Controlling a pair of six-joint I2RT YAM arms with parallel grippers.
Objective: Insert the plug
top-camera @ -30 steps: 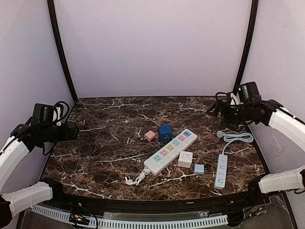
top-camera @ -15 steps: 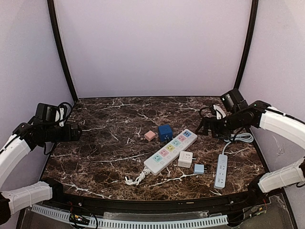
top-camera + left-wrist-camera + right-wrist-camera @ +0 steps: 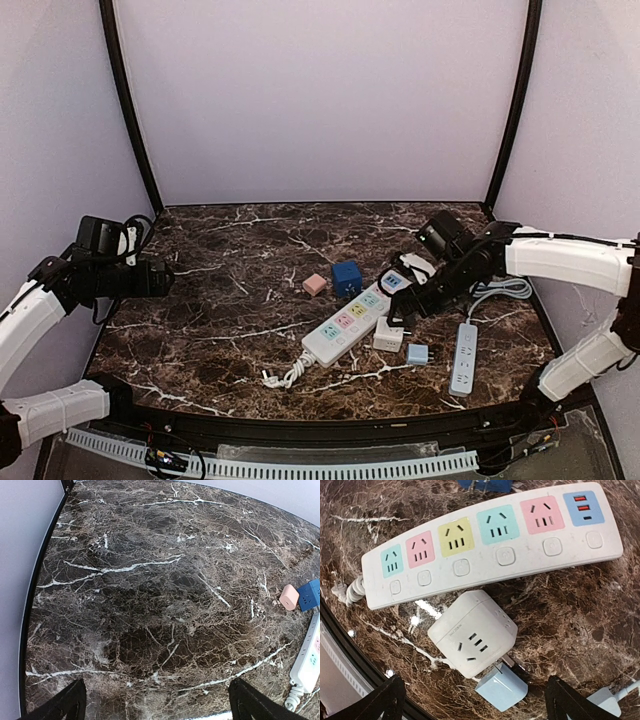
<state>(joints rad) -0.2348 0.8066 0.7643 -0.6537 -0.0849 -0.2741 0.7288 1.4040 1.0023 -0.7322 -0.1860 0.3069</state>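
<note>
Dark marble table [image 3: 220, 300] veined in white, lilac walls [image 3: 320, 100] behind. On the right gripper [image 3: 474, 682], the two black fingers [image 3: 390, 697] stand wide apart with nothing clamped between them. In the gap below lies one white cube adapter [image 3: 472, 632], a five-slot socket on its upper face and fainter slots on the side. It rests unplugged on the marble, just beside the long near edge of the white power strip [image 3: 490, 545].

One pale blue plug [image 3: 501, 689] sits against the cube's corner, with a metal prong showing where they meet. The strip carries five coloured sockets in a row: teal, pink, yellow, teal, pink. A blue USB panel follows at the far end, and there are six round buttons along the edge. All the sockets are vacant. Its white cord [image 3: 347, 592] bunches at the near end.

Beyond the strip's far side are one dark blue cube [image 3: 347, 277] and one pink block [image 3: 315, 285], so four small plug blocks in all. A second strip, the slim pale blue strip [image 3: 465, 357], lies to the right with its cable [image 3: 500, 290] looped behind it.

Well apart at the table's left edge, the left gripper [image 3: 157, 685] hangs over bare marble, fingers [image 3: 67, 702] spread and holding nothing.
</note>
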